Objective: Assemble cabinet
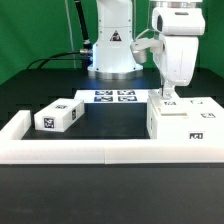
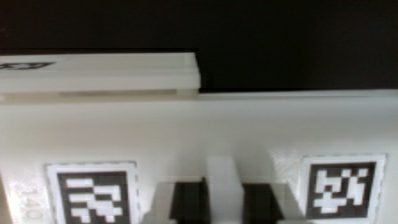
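Observation:
The large white cabinet box [image 1: 186, 122] stands at the exterior view's right, against the border wall, with small tags on its top and front. My gripper [image 1: 168, 97] is straight down on the box's top near its far left edge. In the wrist view the box [image 2: 214, 130] fills the lower part of the frame, with two tags [image 2: 93, 192] on it. My gripper [image 2: 224, 200] shows as two dark fingers [image 2: 185, 202] on either side of a narrow white ridge of the box. They press on the ridge. A smaller white tagged cabinet part [image 1: 57, 117] lies at the left.
The low white border wall [image 1: 90, 151] runs along the front and left. The marker board [image 1: 113, 96] lies flat behind the middle. The robot base [image 1: 112, 50] stands at the back with cables beside it.

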Motion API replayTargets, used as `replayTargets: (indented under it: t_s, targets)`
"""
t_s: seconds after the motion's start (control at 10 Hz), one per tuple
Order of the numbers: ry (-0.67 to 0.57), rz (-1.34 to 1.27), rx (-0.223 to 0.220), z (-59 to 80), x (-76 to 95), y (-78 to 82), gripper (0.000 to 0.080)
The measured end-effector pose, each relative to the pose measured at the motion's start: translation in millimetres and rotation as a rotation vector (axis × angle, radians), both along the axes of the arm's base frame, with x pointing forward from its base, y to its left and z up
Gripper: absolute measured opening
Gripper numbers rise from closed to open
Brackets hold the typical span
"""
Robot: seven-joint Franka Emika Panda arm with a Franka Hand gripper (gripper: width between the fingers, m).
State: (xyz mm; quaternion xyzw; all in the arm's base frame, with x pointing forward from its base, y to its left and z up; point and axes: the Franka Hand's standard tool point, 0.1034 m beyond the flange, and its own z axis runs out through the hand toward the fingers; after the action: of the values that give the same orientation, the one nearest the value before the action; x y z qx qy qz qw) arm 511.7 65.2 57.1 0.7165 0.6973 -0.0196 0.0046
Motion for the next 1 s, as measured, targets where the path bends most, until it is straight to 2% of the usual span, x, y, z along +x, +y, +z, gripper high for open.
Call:
replayTargets:
  t_s: [0.3,0.7,1.0]
  targets:
    - [0.002,0.0,-0.001,0.1,1.7,0.4,0.007]
    - [0.015,-0.005,-0.008,0.0,44.0,-1.7,0.007]
    - [0.018,-0.011,-0.01,-0.3,60.1,-2.6,0.007]
